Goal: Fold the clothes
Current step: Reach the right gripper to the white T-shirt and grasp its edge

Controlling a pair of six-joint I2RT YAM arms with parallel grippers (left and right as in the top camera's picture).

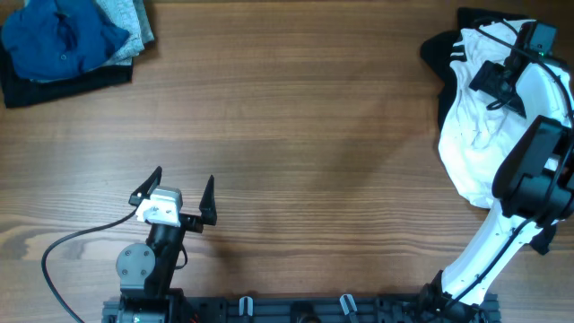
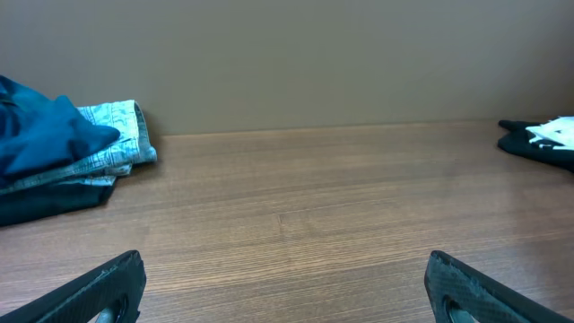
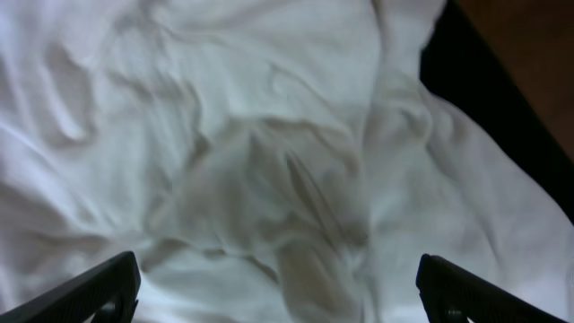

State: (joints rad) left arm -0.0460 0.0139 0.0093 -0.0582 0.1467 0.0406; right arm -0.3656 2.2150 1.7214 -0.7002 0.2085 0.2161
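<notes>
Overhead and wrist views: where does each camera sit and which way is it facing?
Overhead: above the table, looking straight down; shows both arms, left gripper open.
Left wrist: low, facing across the table to the wall; own fingers at bottom corners.
Right wrist: close above the white T-shirt, looking down; right gripper open.
Shared: overhead and left wrist both show the blue and grey garments.

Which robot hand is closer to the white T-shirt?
Right. The right gripper hangs open over the white T-shirt; the left gripper sits open far across the table.
</notes>
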